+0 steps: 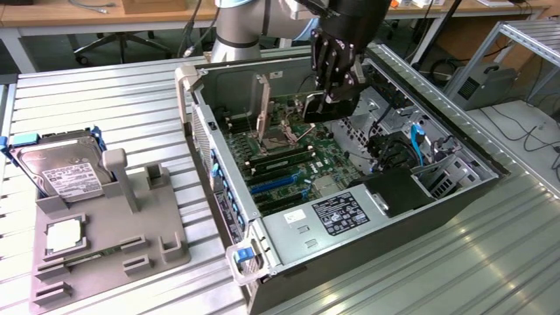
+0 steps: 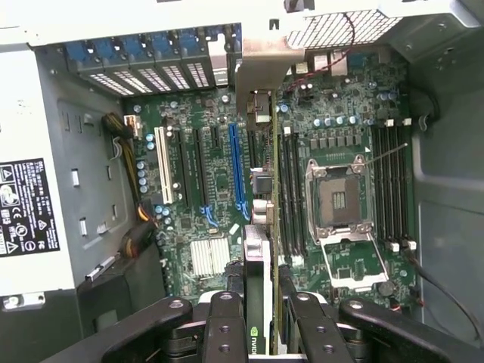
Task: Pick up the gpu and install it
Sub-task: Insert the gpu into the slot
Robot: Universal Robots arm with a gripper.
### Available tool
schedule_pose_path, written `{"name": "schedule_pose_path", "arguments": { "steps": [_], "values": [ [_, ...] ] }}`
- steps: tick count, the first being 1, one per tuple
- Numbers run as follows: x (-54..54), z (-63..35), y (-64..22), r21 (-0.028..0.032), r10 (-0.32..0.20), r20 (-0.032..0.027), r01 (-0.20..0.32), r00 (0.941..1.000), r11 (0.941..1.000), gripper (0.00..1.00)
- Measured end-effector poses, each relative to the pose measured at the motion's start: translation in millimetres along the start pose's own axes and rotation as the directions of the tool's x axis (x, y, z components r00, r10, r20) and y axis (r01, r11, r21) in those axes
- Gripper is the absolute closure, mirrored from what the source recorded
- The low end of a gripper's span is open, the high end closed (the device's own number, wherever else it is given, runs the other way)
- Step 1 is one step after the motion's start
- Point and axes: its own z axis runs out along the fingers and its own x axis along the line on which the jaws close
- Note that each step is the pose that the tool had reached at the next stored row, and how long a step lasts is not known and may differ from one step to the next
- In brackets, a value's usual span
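claw [image 2: 263, 304]: narrow, clamped on the gpu, one black finger [image 2: 225, 318] on each flat face
claw place: over the open computer case [image 1: 455, 187], above the motherboard [image 2: 219, 189]
gpu [image 2: 257, 265]: held on edge in the claw, thin black card seen edge-on in the wrist view, green logo at the end nearest the camera
gpu bracket [image 2: 261, 72]: silver, at the card's far end, in the air, clear of the case's rear wall
gpu line: runs between the long blue slot [image 2: 236, 162] and the memory slots [image 2: 291, 189]; held well above the board, not seated
cpu socket [image 2: 338, 198]: open, bare, beyond the memory slots from the card
white slot [image 2: 162, 174]: past the blue slot, apart from the card
power supply [image 1: 341, 213]: silver box with black label, in the case end nearest the exterior camera
case: lying on its side, lid off, on the ribbed metal bench [image 1: 131, 105]
grey holder [image 1: 109, 246]: on the bench at the exterior view's left of the case
hard drive [image 1: 61, 172]: silver, white label, blue frame, standing tilted in the holder
small chip [image 1: 63, 235]: square, silver, flat in a holder pocket nearer the exterior camera than the drive
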Motion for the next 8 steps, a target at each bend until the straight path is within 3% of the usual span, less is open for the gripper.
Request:
{"name": "schedule_pose_path", "arguments": {
  "steps": [8],
  "values": [
    [0.3, 12.9, 1.1, 0.0, 0.0, 0.0, 0.0, 1.0, 1.0, 0.73]
  ]
}}
